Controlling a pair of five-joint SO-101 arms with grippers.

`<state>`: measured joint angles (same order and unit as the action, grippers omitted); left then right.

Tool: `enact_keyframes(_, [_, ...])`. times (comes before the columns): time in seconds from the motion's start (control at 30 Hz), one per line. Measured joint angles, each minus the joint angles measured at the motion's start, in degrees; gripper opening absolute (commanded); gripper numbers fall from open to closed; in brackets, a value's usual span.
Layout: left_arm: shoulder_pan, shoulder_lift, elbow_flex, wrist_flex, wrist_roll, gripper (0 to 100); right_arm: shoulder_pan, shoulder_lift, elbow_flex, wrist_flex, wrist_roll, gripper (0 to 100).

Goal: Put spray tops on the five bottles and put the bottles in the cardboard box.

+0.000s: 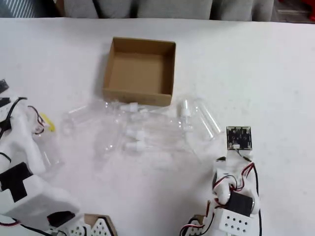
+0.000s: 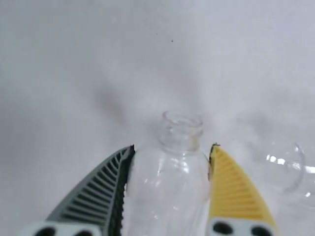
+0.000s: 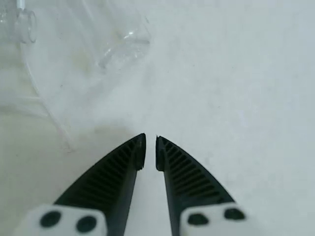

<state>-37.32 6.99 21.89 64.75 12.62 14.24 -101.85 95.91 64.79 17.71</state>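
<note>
A white table (image 1: pixel 275 64) stands before grey seat backs (image 1: pixel 172 9).

A white table (image 1: pixel 275 64) spreads under soft, even light; beyond its far edge sit grey cushions (image 1: pixel 172 7), with a red object (image 1: pixel 295 6) at one corner.
</note>
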Motion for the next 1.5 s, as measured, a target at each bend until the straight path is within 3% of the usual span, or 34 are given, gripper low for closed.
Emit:
enact_keyframes(0.17, [-1.7,0.0,1.1,-3.0,1.1,2,0.7,-0.1,-1.1,-9.4,11.7,1.5])
enact_keyframes(0.33, [-2.3,0.0,1.1,-3.1,1.1,3,-6.9,0.1,-9.6,-8.4,16.2,1.5])
enact_keyframes(0.47, [-2.3,0.0,1.1,-3.1,1.1,3,-19.5,2.7,-20.2,-0.9,21.1,1.5])
enact_keyframes(0.63, [-2.6,0.0,1.1,-3.1,1.1,3,-39.6,17.1,-29.5,8.6,28.4,2.6])
enact_keyframes(0.8, [-2.6,0.0,1.1,-3.1,1.1,3,-55.8,35.5,-35.0,9.7,31.2,14.3])
enact_keyframes(0.97, [-2.6,0.0,1.1,-3.4,1.1,3,-66.6,50.8,-41.3,9.6,32.8,13.0])
enact_keyframes(1.23, [-2.6,0.0,1.1,-4.4,1.1,3,-67.5,69.9,-46.9,-1.1,34.8,20.4])
enact_keyframes(1.5, [-2.6,0.0,1.1,-4.5,1.1,3,-61.8,81.5,-53.3,-7.8,37.3,20.8])
